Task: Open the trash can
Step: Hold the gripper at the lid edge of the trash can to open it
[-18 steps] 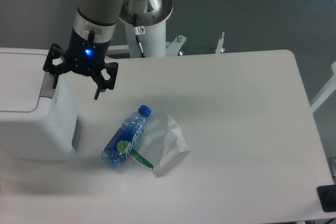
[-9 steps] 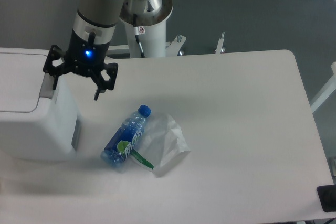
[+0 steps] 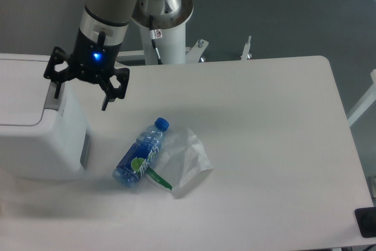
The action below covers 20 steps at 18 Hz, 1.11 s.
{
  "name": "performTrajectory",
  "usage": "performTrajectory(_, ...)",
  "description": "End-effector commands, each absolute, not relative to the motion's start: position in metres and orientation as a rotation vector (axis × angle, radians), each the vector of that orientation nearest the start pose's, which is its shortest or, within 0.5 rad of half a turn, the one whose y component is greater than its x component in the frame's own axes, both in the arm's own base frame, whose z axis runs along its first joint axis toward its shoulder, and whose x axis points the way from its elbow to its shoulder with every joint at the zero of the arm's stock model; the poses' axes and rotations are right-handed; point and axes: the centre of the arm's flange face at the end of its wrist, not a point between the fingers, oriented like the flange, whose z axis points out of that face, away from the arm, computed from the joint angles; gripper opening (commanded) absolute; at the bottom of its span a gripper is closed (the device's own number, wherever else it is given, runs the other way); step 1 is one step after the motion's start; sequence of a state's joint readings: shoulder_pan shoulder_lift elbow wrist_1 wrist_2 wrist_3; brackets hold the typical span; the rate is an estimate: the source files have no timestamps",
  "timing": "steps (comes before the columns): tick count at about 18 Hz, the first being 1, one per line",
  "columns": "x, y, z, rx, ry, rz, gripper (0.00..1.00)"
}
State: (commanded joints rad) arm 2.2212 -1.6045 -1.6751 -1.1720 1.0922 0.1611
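A: How is the light?
B: Bright and even from overhead. The white tabletop (image 3: 264, 145) looks almost washed out, with soft faint shadows beside the bottle (image 3: 140, 155) and the trash can (image 3: 35, 139).
A: Is it sharp?
B: Slightly soft everywhere. A blue lamp glows on the pincer (image 3: 80, 94).

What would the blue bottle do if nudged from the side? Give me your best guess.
The blue bottle lies on its side on the table, so it would probably roll rather than tip. It looks like thin clear plastic, likely light for its size and easy to dent. The crumpled plastic bag touching its right side might drag along or damp the roll.
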Motion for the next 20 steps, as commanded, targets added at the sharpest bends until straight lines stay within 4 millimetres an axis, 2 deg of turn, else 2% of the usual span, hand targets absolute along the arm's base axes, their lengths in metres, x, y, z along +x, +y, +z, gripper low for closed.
performTrajectory(20,-0.174,0.528,0.463,-2.637,-0.572,-0.476,1.00)
